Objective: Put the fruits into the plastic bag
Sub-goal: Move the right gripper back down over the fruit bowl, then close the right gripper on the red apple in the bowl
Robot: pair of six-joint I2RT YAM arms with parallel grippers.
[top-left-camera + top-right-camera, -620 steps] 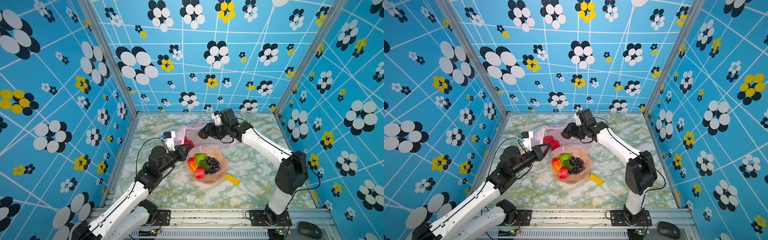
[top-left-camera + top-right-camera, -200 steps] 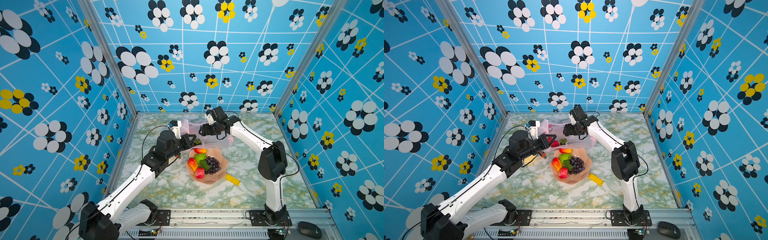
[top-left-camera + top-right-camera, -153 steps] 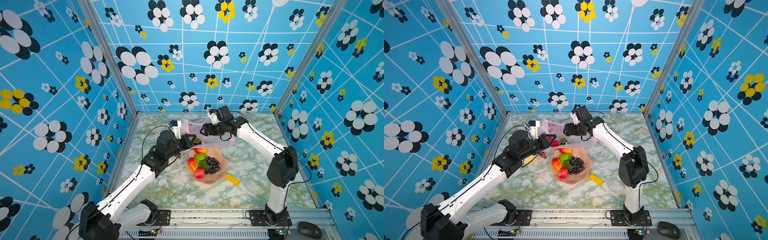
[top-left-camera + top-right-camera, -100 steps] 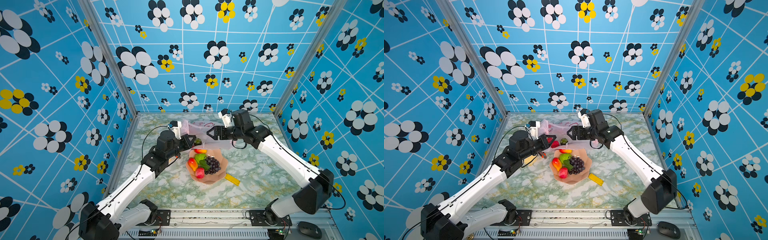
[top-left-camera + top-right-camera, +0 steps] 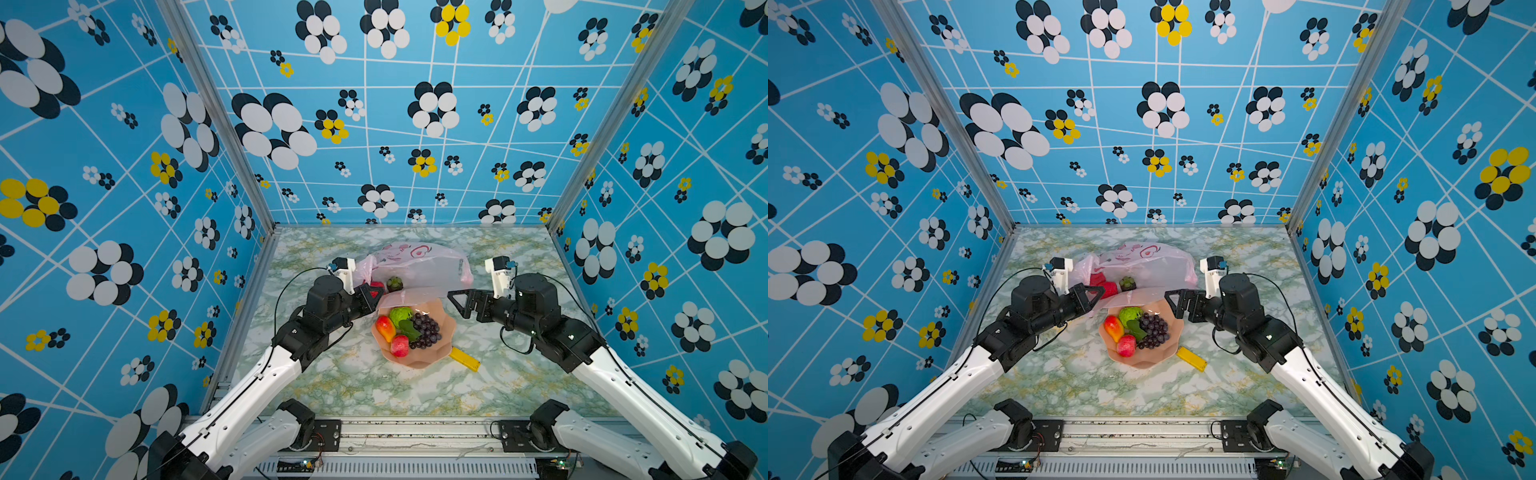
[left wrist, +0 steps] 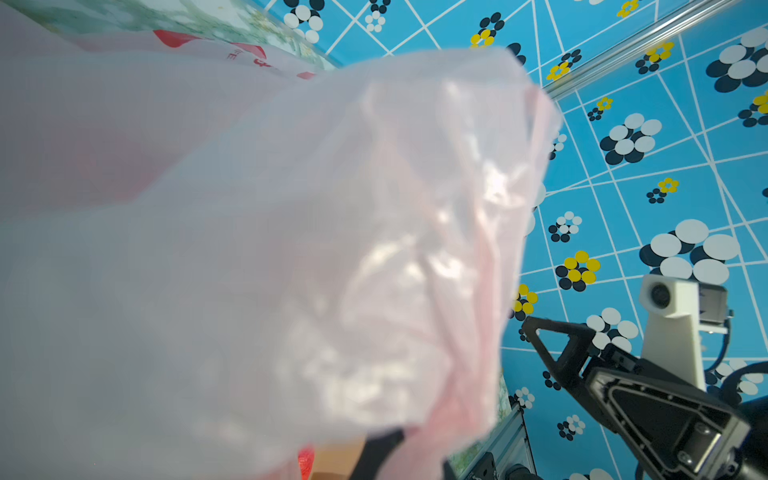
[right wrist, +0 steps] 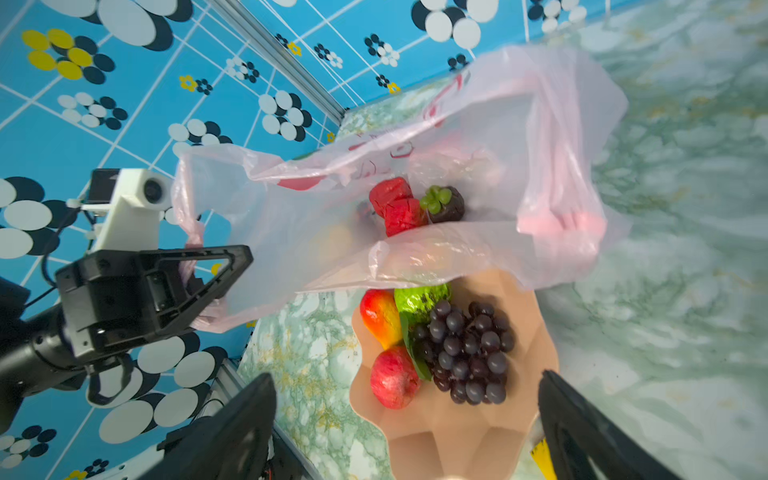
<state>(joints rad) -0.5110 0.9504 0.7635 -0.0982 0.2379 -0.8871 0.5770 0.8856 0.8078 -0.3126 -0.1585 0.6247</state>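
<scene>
A salmon-pink scalloped plate (image 5: 419,360) sits on the green-marbled desk (image 5: 345,386), with a flat yellow block (image 5: 465,360) right against its rim. Blue flowered walls (image 5: 415,124) surround them.

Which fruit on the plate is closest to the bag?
The bumpy green fruit. It sits at the plate's far edge, right by the bag's lip; the grapes, red-yellow fruit and red fruit lie farther from it.
</scene>
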